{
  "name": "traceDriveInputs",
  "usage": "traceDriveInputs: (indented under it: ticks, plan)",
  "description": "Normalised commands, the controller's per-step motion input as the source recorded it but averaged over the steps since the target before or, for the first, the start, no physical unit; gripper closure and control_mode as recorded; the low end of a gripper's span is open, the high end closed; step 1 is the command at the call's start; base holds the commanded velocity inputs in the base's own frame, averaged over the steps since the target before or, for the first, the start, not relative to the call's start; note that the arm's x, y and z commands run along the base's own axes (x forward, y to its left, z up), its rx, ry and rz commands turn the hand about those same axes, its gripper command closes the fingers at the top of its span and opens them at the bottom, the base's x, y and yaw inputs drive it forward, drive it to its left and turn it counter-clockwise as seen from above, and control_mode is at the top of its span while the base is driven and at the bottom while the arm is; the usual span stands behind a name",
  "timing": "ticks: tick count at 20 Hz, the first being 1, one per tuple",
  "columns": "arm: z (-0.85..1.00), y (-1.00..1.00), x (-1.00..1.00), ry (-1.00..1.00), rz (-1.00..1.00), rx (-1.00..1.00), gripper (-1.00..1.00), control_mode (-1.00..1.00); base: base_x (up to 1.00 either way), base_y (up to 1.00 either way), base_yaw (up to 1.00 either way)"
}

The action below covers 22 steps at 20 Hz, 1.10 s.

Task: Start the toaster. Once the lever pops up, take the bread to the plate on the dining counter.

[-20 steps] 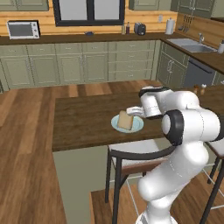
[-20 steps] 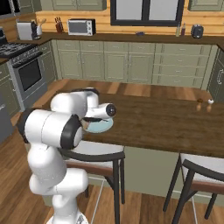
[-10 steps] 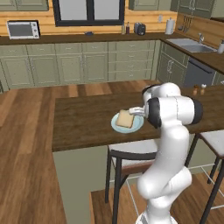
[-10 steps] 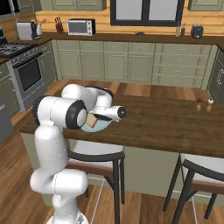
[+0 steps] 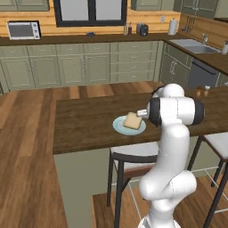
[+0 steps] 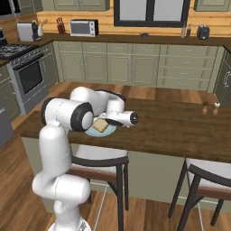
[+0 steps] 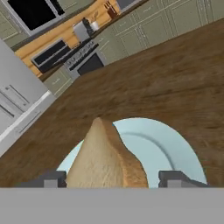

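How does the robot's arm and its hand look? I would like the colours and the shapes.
The arm is glossy white, built of thick rounded segments, with dark bands at the joints. No cables are visible, but there are dark markings on the base. The hand ends in two small dark grey finger tips, blocky in shape.

The dining counter (image 5: pixel 84 124) is lying bare and open to the left of the plate (image 5: pixel 119 127) and along its far edge, so a hand is finding free passage there. The bread (image 5: pixel 132 121) is leaning on the plate, blocking the middle. Two small shakers (image 5: pixel 202 91) are standing close together, and a stool (image 5: pixel 133 156) is crowding the near edge below.
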Motion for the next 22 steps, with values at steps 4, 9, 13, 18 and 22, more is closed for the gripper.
traceDriveInputs:
  ticks: [4, 9, 13, 18, 22]
  plan:
    - [-0.05, -0.35, 0.2, 0.06, -0.09, -0.15, -1.0, -1.0, 0.0, 0.0, 0.0]
    - [-0.2, -0.09, 0.31, 0.14, -0.13, -0.23, -1.0, -1.0, 0.0, 0.0, 0.0]
    - [-0.32, 0.38, 0.25, 0.27, -0.05, -0.21, -1.0, -1.0, 0.0, 0.0, 0.0]
    - [-0.05, 0.65, 0.1, 0.1, 0.0, -0.09, -1.0, -1.0, 0.0, 0.0, 0.0]
    - [0.26, 0.07, 0.0, 0.0, -0.06, -0.08, -1.0, -1.0, 0.0, 0.0, 0.0]
